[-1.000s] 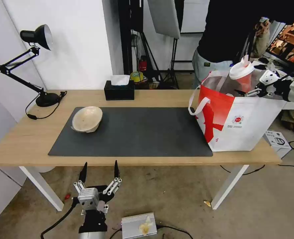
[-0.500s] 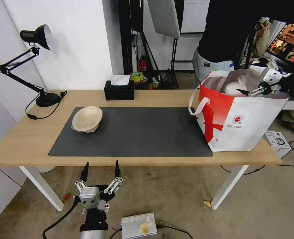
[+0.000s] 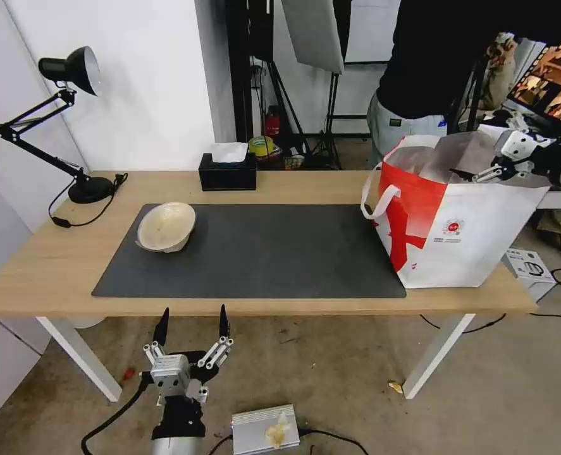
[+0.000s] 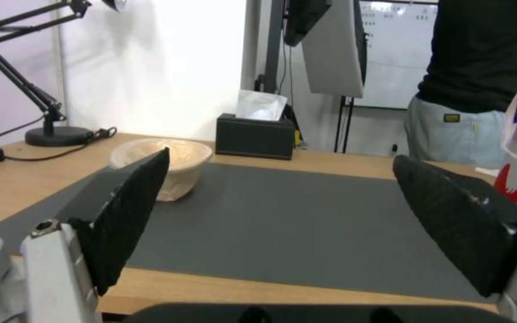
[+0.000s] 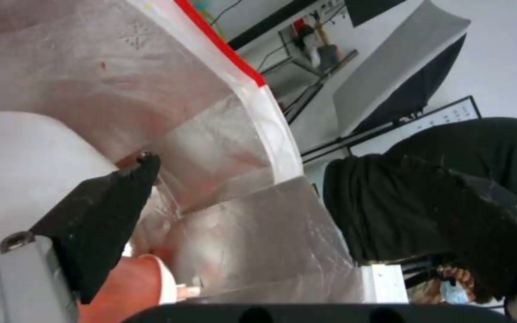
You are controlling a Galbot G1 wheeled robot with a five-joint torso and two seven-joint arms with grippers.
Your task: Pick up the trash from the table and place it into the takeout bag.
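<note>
The shallow beige bowl (image 3: 166, 226) sits tilted on the left end of the dark mat (image 3: 261, 253) on the table (image 3: 52, 265); the left wrist view shows the bowl (image 4: 184, 157) beyond one finger. The takeout bag (image 3: 457, 227) stands on the table's right end. My right gripper (image 3: 473, 174) hangs open and empty over the bag's mouth. In the right wrist view, the red cup (image 5: 115, 291) and a white rounded item (image 5: 25, 157) lie down against the foil lining (image 5: 258, 233). My left gripper (image 3: 193, 313) waits open in front of the table's front edge.
A black tissue box (image 3: 228, 170) stands at the table's back edge and a black desk lamp (image 3: 71, 126) at the back left corner. A person in black stands behind the bag. A silver box (image 3: 264, 430) lies on the floor beside my left arm.
A second ago my right gripper had just let go of the red cup above the bag. The cup has dropped inside and the gripper still stands open and empty. The left arm has stayed put.
</note>
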